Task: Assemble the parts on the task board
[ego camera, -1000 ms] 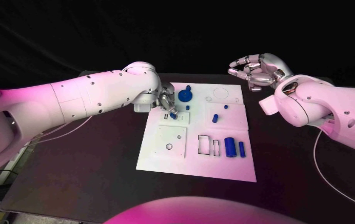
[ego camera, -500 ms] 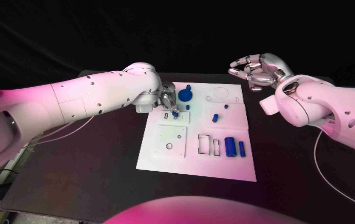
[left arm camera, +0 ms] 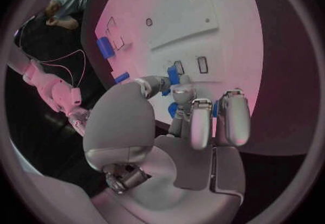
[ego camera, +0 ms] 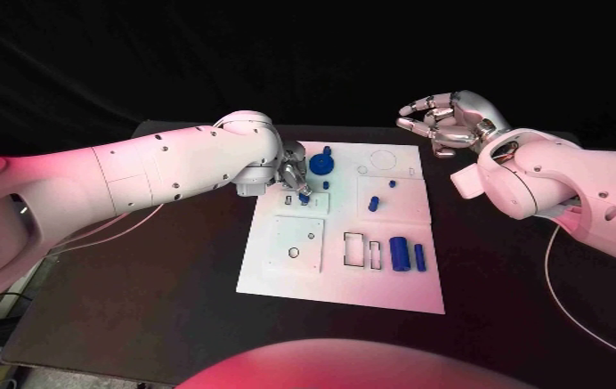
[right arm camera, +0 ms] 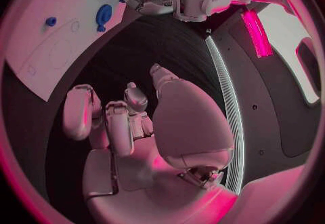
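Holding: your left hand (ego camera: 290, 175) pinches a small blue part (left arm camera: 173, 75) at its fingertips, just above the task board (ego camera: 336, 269).
Right hand (ego camera: 441, 122): raised beyond the board's far corner, fingers curled inward, grasping nothing.

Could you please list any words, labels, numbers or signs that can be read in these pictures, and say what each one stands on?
None can be read. The task board bears only black outlines of slots and holes, no letters or numbers. The blue parts, the arms, the left hand and the right hand show no readable marking.
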`<state>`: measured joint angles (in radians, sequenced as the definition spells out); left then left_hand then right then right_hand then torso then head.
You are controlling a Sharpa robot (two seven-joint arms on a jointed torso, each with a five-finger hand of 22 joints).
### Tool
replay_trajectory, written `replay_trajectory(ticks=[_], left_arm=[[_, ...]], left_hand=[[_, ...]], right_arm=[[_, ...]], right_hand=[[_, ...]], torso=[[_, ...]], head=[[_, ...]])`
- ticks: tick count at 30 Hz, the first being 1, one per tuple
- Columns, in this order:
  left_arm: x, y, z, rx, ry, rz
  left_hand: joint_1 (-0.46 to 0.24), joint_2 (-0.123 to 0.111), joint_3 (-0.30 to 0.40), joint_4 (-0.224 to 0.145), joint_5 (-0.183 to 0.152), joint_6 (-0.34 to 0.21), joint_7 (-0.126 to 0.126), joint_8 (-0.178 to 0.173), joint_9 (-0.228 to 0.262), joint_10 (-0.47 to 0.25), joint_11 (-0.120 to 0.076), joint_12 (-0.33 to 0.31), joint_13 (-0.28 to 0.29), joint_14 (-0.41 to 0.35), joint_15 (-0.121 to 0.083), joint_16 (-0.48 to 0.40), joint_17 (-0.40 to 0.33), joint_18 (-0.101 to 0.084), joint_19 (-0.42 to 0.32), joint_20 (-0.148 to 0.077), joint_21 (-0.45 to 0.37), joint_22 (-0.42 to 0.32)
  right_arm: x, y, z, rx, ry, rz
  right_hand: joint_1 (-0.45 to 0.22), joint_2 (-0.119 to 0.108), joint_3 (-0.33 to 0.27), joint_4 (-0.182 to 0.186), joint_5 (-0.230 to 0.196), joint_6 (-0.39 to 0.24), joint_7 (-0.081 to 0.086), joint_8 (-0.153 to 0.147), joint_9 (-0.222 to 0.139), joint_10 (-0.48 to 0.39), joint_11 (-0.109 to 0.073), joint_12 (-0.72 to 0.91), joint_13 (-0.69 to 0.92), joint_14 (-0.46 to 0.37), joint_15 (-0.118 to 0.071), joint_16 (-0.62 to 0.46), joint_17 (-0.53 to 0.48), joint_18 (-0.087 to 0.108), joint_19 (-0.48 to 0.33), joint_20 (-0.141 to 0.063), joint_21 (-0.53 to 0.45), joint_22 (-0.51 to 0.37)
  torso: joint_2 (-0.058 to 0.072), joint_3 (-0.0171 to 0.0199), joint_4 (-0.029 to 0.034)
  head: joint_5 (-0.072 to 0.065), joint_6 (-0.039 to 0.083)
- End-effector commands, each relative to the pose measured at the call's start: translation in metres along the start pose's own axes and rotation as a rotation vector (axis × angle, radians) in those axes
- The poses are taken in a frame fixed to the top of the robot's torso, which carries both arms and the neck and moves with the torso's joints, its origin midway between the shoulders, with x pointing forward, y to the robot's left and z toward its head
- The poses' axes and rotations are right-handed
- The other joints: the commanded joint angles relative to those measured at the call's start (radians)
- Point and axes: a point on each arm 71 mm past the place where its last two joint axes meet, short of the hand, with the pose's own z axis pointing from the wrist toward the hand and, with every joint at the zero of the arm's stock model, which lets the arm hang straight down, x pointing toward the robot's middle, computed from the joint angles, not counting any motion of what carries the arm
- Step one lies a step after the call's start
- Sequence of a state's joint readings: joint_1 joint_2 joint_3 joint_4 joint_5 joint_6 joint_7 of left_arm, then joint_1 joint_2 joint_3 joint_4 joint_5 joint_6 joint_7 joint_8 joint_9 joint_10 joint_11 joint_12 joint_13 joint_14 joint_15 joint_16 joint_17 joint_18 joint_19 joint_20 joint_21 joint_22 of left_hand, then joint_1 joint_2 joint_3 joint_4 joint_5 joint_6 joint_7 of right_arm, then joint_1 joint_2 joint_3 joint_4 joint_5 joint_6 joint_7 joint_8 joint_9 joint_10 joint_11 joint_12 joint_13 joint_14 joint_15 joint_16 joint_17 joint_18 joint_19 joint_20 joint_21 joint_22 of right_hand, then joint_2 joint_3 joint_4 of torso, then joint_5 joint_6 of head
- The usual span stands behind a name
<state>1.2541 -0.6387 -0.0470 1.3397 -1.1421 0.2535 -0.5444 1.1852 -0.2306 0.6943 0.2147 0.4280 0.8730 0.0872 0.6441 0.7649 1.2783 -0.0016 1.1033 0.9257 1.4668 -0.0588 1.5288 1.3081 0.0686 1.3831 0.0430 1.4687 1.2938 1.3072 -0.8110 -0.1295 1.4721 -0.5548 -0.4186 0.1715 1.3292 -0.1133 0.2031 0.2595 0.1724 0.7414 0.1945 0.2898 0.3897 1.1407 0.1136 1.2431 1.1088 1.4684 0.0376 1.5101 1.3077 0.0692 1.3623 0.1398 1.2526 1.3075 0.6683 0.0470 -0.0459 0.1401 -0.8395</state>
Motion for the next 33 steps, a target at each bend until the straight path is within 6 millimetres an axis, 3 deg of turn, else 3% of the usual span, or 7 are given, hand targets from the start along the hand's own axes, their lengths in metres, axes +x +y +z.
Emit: replay_trajectory(ticks=[1,33], left_arm=[[-0.0002,-0.0024,0.0002,0.008,-0.013,0.047],[0.0052,-0.0042,0.0012,0.011,0.012,0.071]], left_hand=[[0.011,0.002,0.213,-0.218,0.004,0.016,-0.009,0.006,-0.002,0.008,-0.002,0.000,-0.001,0.082,-0.005,0.002,0.179,-0.008,0.006,-0.001,0.004,0.000],[0.011,0.002,0.213,-0.218,0.005,0.016,-0.009,0.006,-0.002,0.009,-0.002,0.000,-0.001,0.082,-0.005,0.002,0.180,-0.008,0.007,-0.001,0.005,0.001]], right_arm=[[0.0014,0.0005,-0.0001,-0.010,0.016,-0.002],[0.0013,0.0002,-0.0005,-0.009,0.018,-0.001]], right_hand=[[-0.004,0.003,0.002,0.006,0.004,-0.003,0.000,0.007,-0.001,-0.005,-0.002,0.004,-0.001,0.054,-0.001,-0.004,0.098,0.012,-0.005,0.001,-0.007,0.045],[-0.002,0.003,0.001,0.009,0.003,-0.003,0.000,0.011,-0.003,-0.004,-0.003,0.006,-0.001,0.054,-0.002,-0.004,0.098,0.012,-0.004,0.000,-0.008,0.045]], torso=[[0.000,0.0003,0.0004],[-0.001,0.0006,0.0000]], head=[[0.000,0.000],[0.000,-0.003]])
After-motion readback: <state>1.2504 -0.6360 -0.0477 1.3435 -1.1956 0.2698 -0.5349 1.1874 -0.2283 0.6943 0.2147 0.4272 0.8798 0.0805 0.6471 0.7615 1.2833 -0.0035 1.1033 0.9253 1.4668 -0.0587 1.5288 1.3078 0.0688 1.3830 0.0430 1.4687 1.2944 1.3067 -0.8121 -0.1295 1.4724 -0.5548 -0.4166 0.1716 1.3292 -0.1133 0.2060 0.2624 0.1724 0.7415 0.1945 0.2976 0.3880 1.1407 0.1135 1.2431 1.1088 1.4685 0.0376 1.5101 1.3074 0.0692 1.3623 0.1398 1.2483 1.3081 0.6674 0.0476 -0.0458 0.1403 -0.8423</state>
